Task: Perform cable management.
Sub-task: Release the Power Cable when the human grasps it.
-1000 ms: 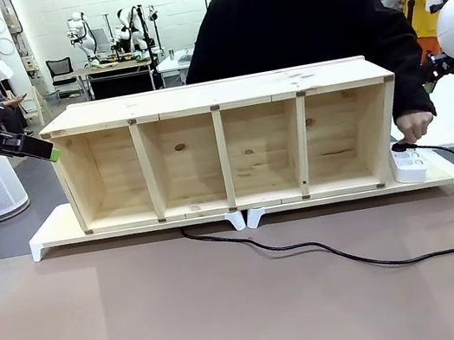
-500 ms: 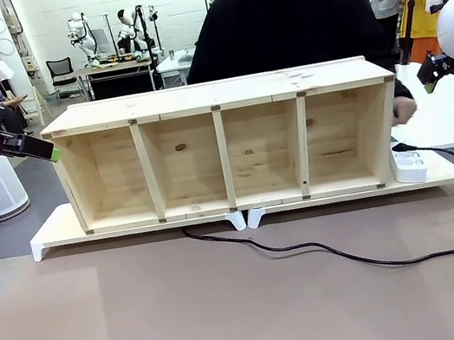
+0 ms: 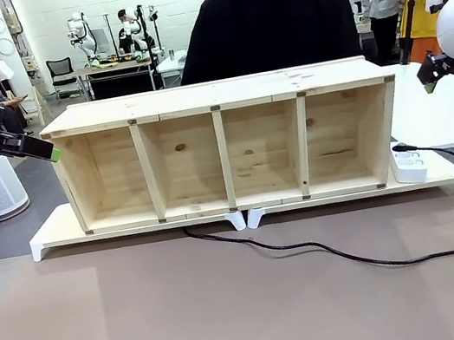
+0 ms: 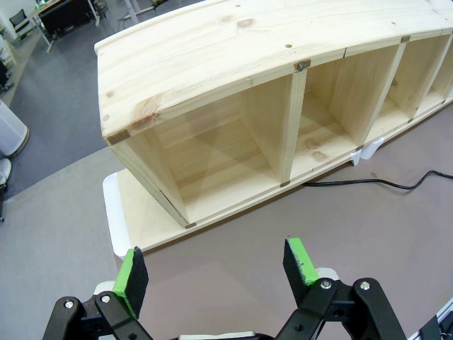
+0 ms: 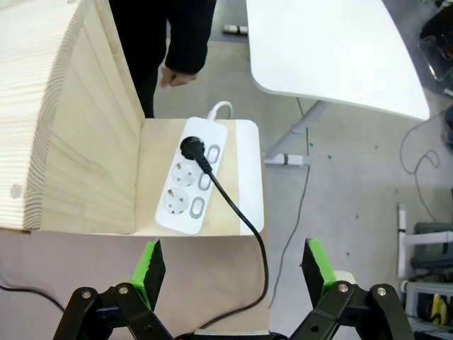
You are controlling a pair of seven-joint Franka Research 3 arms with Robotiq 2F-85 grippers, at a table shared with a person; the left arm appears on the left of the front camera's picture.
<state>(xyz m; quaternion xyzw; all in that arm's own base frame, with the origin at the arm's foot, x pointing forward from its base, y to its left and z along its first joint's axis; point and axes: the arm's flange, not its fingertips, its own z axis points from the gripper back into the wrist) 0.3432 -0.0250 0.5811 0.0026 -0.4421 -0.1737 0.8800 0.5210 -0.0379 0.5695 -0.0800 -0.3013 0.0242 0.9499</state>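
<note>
Waiting wide open, both hands holding nothing.
Holding right hand (image 5: 230,273) high and tilted toward thin black cable (image 5: 244,223) beside white power strip (image 5: 192,177).

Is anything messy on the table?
Yes: the thin black cable, plugged into the white power strip, sprawls loose across the brown tabletop in front of the wooden shelf unit and loops past the table's right edge.

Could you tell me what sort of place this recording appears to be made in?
Probably a robotics lab or workshop: a wooden shelf unit and a power strip sit on a test table, with office desks behind the person.
</note>
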